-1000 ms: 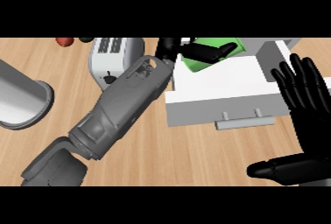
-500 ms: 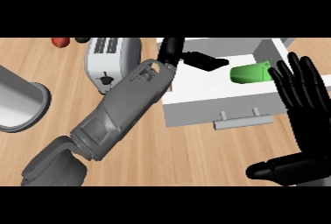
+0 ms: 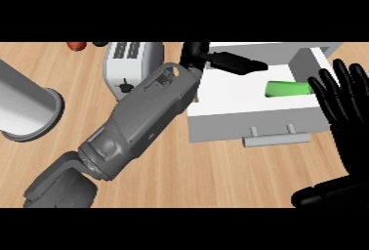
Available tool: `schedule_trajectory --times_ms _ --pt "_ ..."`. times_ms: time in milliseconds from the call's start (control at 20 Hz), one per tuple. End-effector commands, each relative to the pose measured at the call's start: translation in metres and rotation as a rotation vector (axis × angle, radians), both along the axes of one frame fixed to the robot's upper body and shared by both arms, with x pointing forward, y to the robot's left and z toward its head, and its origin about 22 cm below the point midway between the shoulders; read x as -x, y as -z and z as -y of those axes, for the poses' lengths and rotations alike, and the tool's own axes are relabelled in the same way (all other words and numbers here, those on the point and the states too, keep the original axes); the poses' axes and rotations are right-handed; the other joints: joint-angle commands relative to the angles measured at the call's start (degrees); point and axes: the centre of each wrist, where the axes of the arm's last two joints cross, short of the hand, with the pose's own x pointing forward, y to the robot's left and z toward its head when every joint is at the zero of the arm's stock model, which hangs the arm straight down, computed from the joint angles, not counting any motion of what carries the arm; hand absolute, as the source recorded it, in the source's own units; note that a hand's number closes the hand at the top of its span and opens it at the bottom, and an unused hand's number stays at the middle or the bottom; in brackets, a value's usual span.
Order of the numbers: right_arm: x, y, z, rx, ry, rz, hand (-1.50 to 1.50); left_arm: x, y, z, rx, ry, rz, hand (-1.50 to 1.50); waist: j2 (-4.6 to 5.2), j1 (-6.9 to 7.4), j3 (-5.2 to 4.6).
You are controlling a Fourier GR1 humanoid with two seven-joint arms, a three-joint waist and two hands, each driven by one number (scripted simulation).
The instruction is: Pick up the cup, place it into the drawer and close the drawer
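The cup (image 3: 287,89) lies on its side in the open drawer (image 3: 238,101): placing is done, closing is left. The left hand (image 3: 229,60) hangs over the drawer, fingers straight and empty; a second ago it held the cup. The right hand (image 3: 344,105) rests spread at the right edge

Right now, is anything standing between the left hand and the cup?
Nothing visible. The cup lies inside the open drawer, and the left hand hovers over the drawer's bare floor to its left, apart from it.
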Motion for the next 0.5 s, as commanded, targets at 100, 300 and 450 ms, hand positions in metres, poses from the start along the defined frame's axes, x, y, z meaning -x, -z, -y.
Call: schedule_trajectory --times_ms 100,300,450 --pt "0.009 -0.007 0.006 0.012 -0.029 0.010 1.50 -0.001 -0.005 -0.003 0.127 0.035 -0.024 -1.50 -0.58 2.29 -0.03" --pt "0.010 -0.019 0.016 0.142 -0.071 0.003 1.50 0.002 -0.009 -0.017 0.194 0.009 -0.029 -1.50 -1.15 4.45 -0.08" --pt "0.014 -0.010 0.021 0.285 -0.048 0.028 1.50 -0.001 -0.008 -0.049 0.196 -0.038 0.005 -1.50 -1.48 5.78 -0.09"
